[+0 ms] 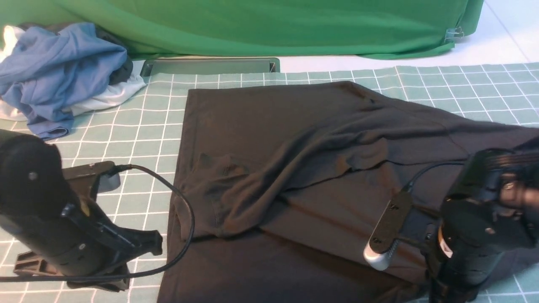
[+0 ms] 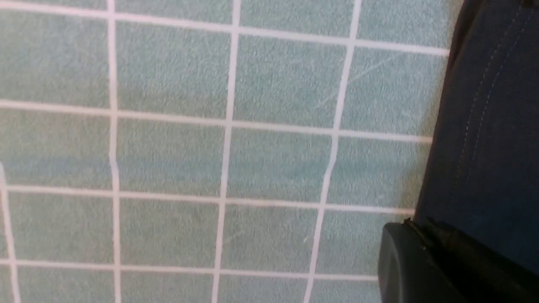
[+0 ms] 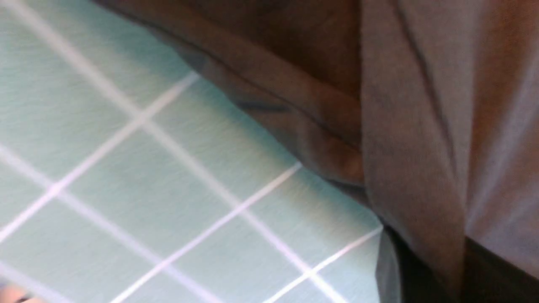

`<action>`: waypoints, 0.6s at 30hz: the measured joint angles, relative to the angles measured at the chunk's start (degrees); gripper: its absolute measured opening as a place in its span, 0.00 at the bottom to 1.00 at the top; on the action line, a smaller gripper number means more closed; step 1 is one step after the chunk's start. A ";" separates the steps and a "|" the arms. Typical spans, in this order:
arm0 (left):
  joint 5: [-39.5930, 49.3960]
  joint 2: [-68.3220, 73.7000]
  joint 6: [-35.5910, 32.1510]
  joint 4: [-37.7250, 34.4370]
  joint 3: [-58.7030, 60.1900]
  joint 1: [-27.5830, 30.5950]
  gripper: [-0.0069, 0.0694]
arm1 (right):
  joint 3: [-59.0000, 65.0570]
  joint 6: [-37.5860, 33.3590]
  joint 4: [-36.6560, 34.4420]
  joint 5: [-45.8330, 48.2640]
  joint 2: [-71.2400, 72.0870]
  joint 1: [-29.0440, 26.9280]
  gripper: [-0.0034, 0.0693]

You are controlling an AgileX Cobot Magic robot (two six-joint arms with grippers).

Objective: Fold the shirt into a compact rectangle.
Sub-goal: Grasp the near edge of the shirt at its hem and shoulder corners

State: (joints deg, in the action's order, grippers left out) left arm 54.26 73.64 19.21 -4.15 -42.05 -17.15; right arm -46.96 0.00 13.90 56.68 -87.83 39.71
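Observation:
The black shirt point(image 1: 294, 168) lies spread on the green grid mat point(image 1: 139, 126), with a loose fold bunched across its middle. My left gripper point(image 1: 153, 246) hovers low over the mat just off the shirt's left edge. In the left wrist view, my left gripper point(image 2: 417, 231) is shut with nothing between its fingers, and the stitched hem point(image 2: 484, 126) runs right beside them. My right arm point(image 1: 484, 227) hangs over the shirt's near right part, and its fingers are hidden in the front view. In the right wrist view, a ridge of shirt cloth point(image 3: 412, 168) runs down between the right gripper point(image 3: 433, 273) jaws, pinched there.
A heap of blue and white garments point(image 1: 59, 71) sits at the back left. The green backdrop cloth point(image 1: 252, 25) drapes along the far edge, with a grey metal channel point(image 1: 210, 66) in front of it. The left arm's cable point(image 1: 185, 219) loops onto the shirt's left edge.

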 joint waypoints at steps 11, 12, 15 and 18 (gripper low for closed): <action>-4.82 -0.93 -4.23 -16.65 11.10 0.00 0.17 | 0.00 0.00 -0.95 -0.62 1.26 0.00 0.17; -5.80 -0.93 -4.28 -17.22 11.48 0.00 0.20 | 0.00 0.00 -1.00 -0.69 1.26 0.00 0.17; -7.04 -0.72 -4.28 -18.10 11.71 0.00 0.30 | 0.00 0.00 -1.11 -0.89 1.26 0.00 0.17; -7.58 0.46 -4.28 -18.79 11.81 0.00 0.42 | 0.00 0.00 -1.11 -1.21 1.26 0.00 0.17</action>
State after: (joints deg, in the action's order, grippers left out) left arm 46.68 74.11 14.93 -22.94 -30.24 -17.15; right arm -46.96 0.00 12.78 55.46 -86.57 39.71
